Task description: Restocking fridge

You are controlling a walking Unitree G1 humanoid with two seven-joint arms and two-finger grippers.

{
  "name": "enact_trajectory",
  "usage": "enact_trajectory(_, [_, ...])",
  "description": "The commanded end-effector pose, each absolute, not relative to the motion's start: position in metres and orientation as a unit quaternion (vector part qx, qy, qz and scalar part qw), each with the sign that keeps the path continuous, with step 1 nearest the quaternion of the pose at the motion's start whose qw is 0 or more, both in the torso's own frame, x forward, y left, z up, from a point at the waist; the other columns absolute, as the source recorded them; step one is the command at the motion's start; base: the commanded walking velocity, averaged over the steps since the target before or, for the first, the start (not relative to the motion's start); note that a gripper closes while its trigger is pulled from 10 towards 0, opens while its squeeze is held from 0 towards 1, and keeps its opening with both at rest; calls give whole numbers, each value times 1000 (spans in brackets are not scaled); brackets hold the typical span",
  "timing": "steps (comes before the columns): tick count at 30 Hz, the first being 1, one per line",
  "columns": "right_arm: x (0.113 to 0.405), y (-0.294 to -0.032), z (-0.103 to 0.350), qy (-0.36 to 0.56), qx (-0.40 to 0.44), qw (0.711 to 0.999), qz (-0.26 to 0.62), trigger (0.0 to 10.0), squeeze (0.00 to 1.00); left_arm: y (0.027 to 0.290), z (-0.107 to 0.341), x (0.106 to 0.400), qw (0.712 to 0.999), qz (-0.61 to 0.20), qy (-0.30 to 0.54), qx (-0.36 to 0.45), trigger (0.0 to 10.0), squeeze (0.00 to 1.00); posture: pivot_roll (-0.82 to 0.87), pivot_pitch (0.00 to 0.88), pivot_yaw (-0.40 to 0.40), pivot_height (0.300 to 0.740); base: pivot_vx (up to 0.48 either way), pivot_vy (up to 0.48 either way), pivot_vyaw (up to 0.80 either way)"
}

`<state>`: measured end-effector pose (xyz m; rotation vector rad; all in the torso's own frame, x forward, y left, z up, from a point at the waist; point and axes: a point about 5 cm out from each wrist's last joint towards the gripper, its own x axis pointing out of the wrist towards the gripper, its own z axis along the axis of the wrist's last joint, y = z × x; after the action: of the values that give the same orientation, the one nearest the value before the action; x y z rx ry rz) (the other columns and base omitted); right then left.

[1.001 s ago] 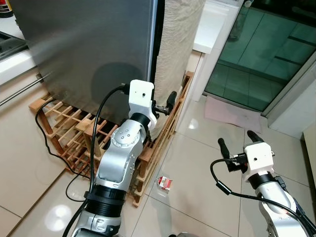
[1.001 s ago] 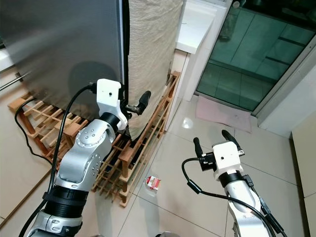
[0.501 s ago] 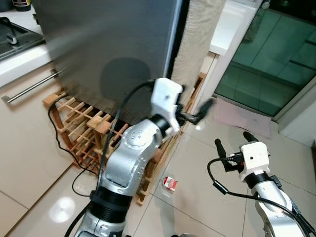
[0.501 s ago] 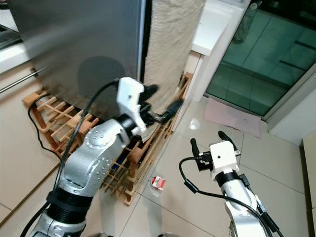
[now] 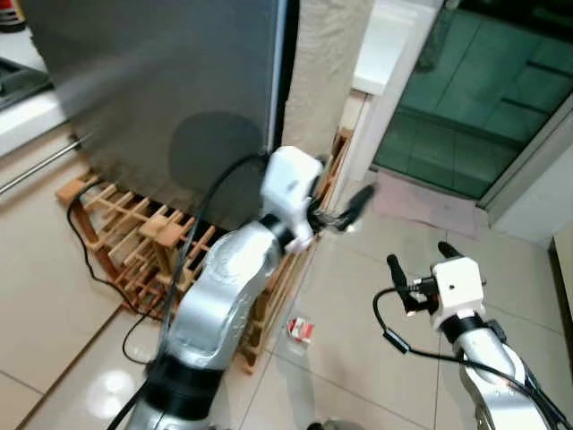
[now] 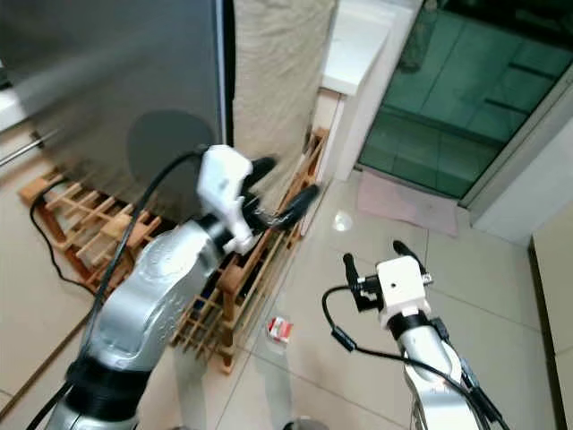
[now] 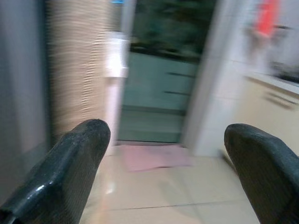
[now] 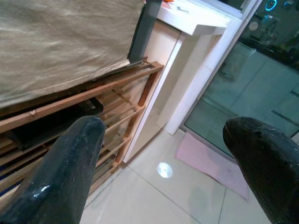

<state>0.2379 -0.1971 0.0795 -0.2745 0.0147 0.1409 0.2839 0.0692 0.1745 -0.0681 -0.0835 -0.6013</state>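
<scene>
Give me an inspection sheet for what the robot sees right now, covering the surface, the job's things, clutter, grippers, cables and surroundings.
Surface: glossy beige floor tiles with light glare.
Job's things: grey fridge, door closed; a cloth hangs along its side.
Clutter: small red and white carton lying on the floor beside the wooden rack.
Grippers: left gripper raised near the fridge's lower corner, jaws open, holding nothing; right gripper lower over the floor, jaws open, holding nothing.
Cables: black cable trailing across the rack's end to the floor.
Surroundings: pink mat before a dark glass door; white counter.
</scene>
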Motion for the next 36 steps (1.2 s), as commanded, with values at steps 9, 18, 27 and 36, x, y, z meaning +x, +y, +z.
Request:
enact_trajectory(9, [247, -193, 82, -2, -137, 988, 71, 10000, 0, 84, 183, 283, 971, -222, -82, -38, 10000, 0, -82, 11, -94, 732, 0, 0, 0])
enact_trajectory(18, [254, -191, 83, -10, -136, 988, 71, 10000, 0, 71, 168, 298, 978, -203, -42, 2, 10000, 0, -90, 0, -83, 732, 0, 0, 0])
enact_trajectory(27, [250, -195, 84, -14, -138, 988, 64, 10000, 0, 73, 165, 313, 985, -169, -22, -1, 10000, 0, -109, 4, -76, 732, 0, 0, 0])
enact_trajectory(36, [248, -195, 82, -13, -137, 989, 60, 10000, 0, 60, 170, 308, 979, -200, -29, -26, 10000, 0, -114, 14, -70, 732, 0, 0, 0])
